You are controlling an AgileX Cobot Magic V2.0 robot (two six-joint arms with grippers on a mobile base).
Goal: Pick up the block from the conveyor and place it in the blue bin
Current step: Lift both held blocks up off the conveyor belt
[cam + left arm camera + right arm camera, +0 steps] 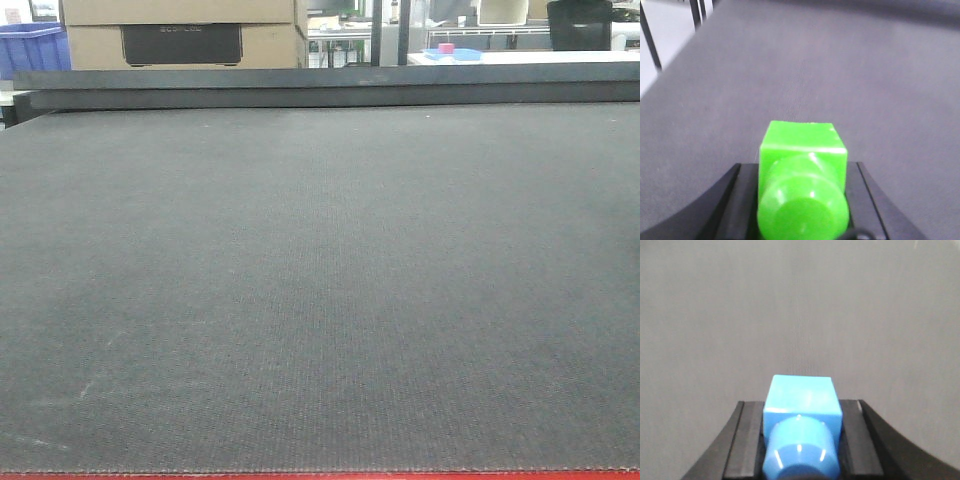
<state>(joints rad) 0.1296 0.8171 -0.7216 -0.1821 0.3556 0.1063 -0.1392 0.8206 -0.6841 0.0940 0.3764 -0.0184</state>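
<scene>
No block shows on the dark conveyor belt (320, 300) in the front view. A blue bin (30, 45) stands far back left, beyond the belt. Neither arm shows in the front view. In the left wrist view my left gripper (802, 172) hovers over the belt; its black jaws sit close on both sides of a green cube-and-cylinder piece (802, 150). In the right wrist view my right gripper (802, 410) shows the same with a blue piece (802, 400). I cannot tell whether these pieces are held or part of the grippers.
Cardboard boxes (180, 30) stand behind the belt's raised far rail (320, 88). A shallow blue tray (455, 54) with a pink block (446, 47) sits on a white table at the back right. The belt's left edge and thin legs (650, 40) show in the left wrist view.
</scene>
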